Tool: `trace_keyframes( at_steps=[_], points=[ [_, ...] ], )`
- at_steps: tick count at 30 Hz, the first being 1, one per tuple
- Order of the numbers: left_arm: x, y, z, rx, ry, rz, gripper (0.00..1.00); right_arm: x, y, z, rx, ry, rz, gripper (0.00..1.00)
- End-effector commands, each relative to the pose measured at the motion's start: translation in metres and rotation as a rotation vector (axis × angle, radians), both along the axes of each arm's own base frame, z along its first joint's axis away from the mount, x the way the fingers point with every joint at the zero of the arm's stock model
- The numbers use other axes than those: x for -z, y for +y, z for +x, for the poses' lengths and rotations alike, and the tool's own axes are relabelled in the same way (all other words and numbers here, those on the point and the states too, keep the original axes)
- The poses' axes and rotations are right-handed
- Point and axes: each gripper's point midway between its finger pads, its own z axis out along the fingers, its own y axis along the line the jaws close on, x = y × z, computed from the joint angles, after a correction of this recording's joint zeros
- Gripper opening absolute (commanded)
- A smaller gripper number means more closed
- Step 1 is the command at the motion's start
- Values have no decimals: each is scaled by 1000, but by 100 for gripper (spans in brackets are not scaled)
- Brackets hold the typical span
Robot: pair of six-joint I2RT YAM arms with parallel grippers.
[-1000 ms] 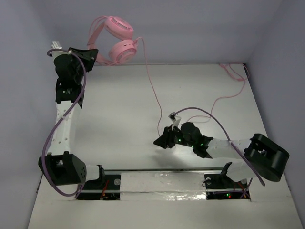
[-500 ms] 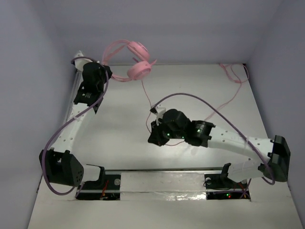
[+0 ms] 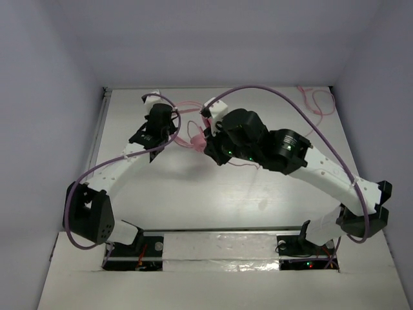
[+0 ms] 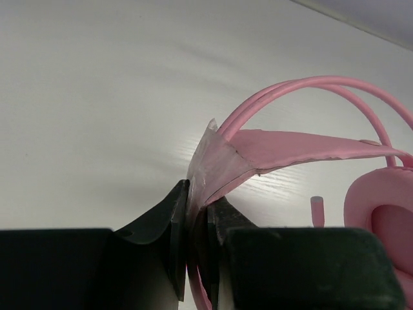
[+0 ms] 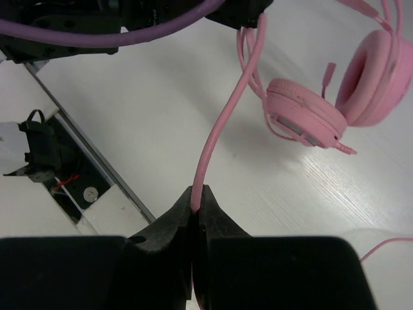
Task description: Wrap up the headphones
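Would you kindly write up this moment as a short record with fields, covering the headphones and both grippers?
left gripper: shut on the headband of the headphones
right gripper: shut on the cable
headphones position: between the two arms, low over the table; contact with it cannot be told
wrap status: cable not yet wound around the headphones

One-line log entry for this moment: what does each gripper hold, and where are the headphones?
left gripper: shut on headband | right gripper: shut on cable | headphones: mid-table, between both arms
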Motion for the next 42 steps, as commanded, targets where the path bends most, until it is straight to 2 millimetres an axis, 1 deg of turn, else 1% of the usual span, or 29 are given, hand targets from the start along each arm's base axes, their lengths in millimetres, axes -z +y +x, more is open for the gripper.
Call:
trace_keyframes(
  at_steps=[1,3,4,7,9,10,12,13,15,16,17,19,21,23,25,26,27,28,29,30,31,33,34,36,37,38,39,40,42],
  points=[
    [-67,-9,16,15,-205,-99,0,11,7,-12,-116,25,-86,4],
    [-76,-16,18,61,-219,-93,0,11,10,-11,-121,8,-67,4],
    [-85,-30,19,133,-232,-118,0,9,9,-9,-122,-10,-65,4],
    [-91,-56,13,273,-238,-176,0,2,8,15,-49,-36,-39,3],
    [-93,-62,4,313,-238,-181,0,-4,-2,39,16,-50,-11,2],
    [-84,-67,-3,366,-220,-172,0,-7,-7,48,31,-50,9,2],
    [-83,-68,-14,396,-211,-172,0,-11,-25,74,110,-56,31,2],
    [-71,-73,-23,445,-180,-177,0,-9,-30,80,131,-60,24,2],
    [-69,-73,-32,477,-176,-165,0,-9,-39,93,165,-72,24,2],
    [-61,-75,-39,507,-149,-160,0,-5,-40,95,172,-74,14,2],
    [-59,-77,-43,521,-143,-152,0,-5,-45,100,195,-80,12,2],
    [-60,-79,-53,558,-141,-154,0,-7,-56,109,236,-97,19,3],
    [-61,-82,-59,597,-140,-149,0,-1,-64,118,272,-97,18,2],
    [-63,-84,-65,624,-130,-153,0,7,-71,124,306,-101,9,2],
    [-75,-90,-70,656,-150,-181,0,12,-74,124,324,-104,18,3],
    [-79,-92,-72,671,-158,-192,0,4,-79,126,346,-129,54,3],
    [-84,-94,-73,683,-165,-201,0,17,-85,128,368,-120,41,4],
    [-91,-96,-74,707,-173,-216,0,20,-87,128,378,-122,47,4],
    [-95,-99,-75,721,-177,-223,0,15,-93,130,399,-136,70,4],
    [-98,-99,-74,727,-180,-231,0,24,-99,132,422,-132,64,4],
    [-99,-104,-79,758,-159,-252,0,23,-103,134,449,-145,69,5],
    [-103,-98,-76,760,-157,-281,0,14,-113,135,486,-177,104,7],
    [-108,-99,-79,791,-164,-303,0,23,-120,138,519,-173,94,7],
    [-111,-96,-78,789,-162,-337,0,15,-124,134,533,-194,142,8],
    [-116,-90,-76,788,-169,-350,0,15,-130,135,560,-193,162,13],
    [-118,-87,-74,780,-172,-357,0,24,-132,133,564,-184,160,17],
    [-121,-85,-73,776,-170,-373,0,23,-131,132,563,-191,182,19],
    [-131,-85,-73,796,-195,-401,0,26,-131,128,555,-182,200,23],
    [-135,-88,-74,825,-194,-429,0,32,-128,126,541,-170,210,31]
  ],
)
